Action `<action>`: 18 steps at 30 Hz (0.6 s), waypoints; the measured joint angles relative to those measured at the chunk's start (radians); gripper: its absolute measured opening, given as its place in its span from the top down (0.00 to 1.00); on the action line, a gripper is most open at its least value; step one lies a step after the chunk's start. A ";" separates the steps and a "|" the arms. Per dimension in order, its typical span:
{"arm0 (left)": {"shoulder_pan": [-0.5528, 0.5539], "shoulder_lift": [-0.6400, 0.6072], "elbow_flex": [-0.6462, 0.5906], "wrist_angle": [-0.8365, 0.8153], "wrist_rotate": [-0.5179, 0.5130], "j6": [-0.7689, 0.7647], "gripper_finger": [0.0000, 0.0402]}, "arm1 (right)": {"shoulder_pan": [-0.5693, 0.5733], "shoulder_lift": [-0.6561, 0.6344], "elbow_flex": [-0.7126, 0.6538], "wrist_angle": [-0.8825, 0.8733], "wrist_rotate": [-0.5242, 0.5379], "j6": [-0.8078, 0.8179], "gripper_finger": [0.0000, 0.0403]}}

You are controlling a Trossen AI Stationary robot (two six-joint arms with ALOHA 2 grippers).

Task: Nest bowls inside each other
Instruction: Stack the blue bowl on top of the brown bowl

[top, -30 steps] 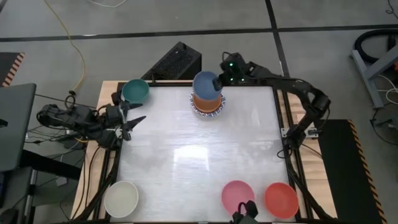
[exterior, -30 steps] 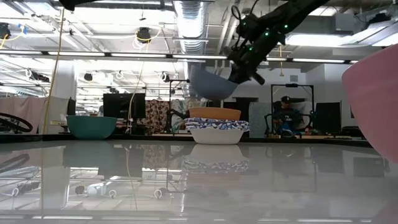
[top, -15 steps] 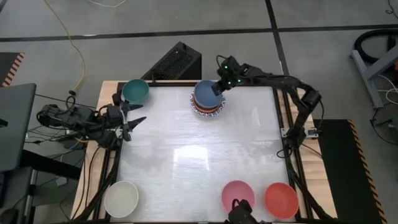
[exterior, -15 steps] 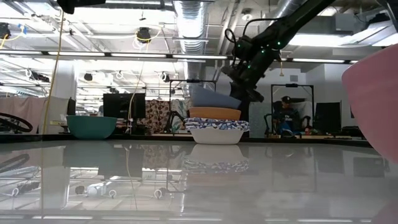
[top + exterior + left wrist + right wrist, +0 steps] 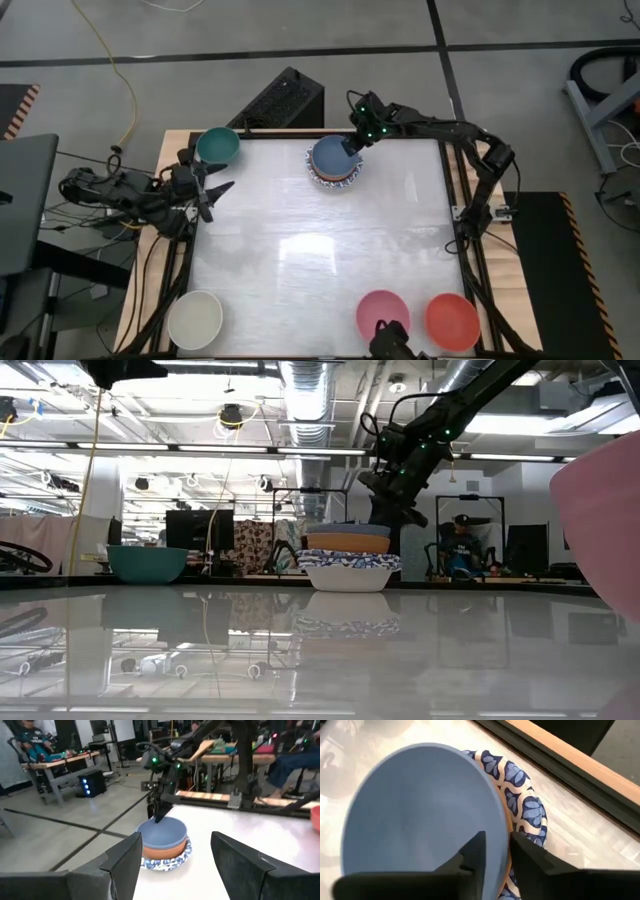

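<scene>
At the table's far edge stands a stack of bowls: a white bowl with blue pattern (image 5: 348, 572) at the bottom, an orange bowl (image 5: 347, 544) in it, and a blue bowl (image 5: 331, 157) nested level on top. My right gripper (image 5: 497, 840) slants down at the blue bowl's far right rim (image 5: 501, 827). It is open, with one finger inside the rim and one outside, and a sliver of gap shows on both sides. My left gripper (image 5: 212, 190) waits open at the table's left edge, near a teal bowl (image 5: 217, 146).
A cream bowl (image 5: 195, 318) sits at the near left corner. A pink bowl (image 5: 382, 313) and a red bowl (image 5: 452, 320) sit at the near right. The middle of the table (image 5: 320, 250) is bare. People sit at benches in the room beyond.
My right gripper has come down toward the stack with the blue bowl. A second ago the bowl hung tilted above the orange bowl. Half a second ago one side of it rested on the orange bowl. It now sits level, nested in the orange bowl.
</scene>
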 joint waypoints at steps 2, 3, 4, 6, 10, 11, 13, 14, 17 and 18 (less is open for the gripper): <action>0.000 0.010 0.000 -0.015 -0.013 0.001 0.44 | 0.001 0.000 0.000 -0.004 -0.001 -0.016 0.67; 0.001 0.018 0.000 -0.019 -0.023 0.001 0.44 | 0.002 0.000 0.000 -0.004 -0.001 -0.018 0.64; 0.003 0.027 0.000 -0.022 -0.038 0.001 0.44 | 0.002 0.000 0.000 -0.002 -0.008 -0.023 0.61; 0.011 0.051 0.000 -0.039 -0.057 -0.001 0.44 | 0.001 0.000 0.004 -0.004 -0.027 -0.039 0.57; 0.046 0.117 0.000 -0.078 -0.074 -0.048 0.44 | 0.009 0.000 0.013 -0.002 -0.044 -0.041 0.51; 0.058 0.134 0.000 -0.079 -0.073 -0.064 0.44 | 0.010 0.000 0.015 -0.003 -0.045 -0.042 0.50; 0.083 0.165 0.000 -0.086 -0.064 -0.078 0.44 | 0.016 0.000 0.022 -0.003 -0.045 -0.043 0.49; 0.097 0.181 0.000 -0.088 -0.057 -0.082 0.44 | 0.016 0.000 0.024 -0.003 -0.045 -0.043 0.49; 0.147 0.226 0.000 -0.099 -0.042 -0.111 0.44 | 0.017 0.000 0.032 -0.007 -0.047 -0.042 0.50; 0.165 0.237 0.000 -0.108 -0.035 -0.124 0.44 | 0.016 0.000 0.036 -0.007 -0.047 -0.042 0.50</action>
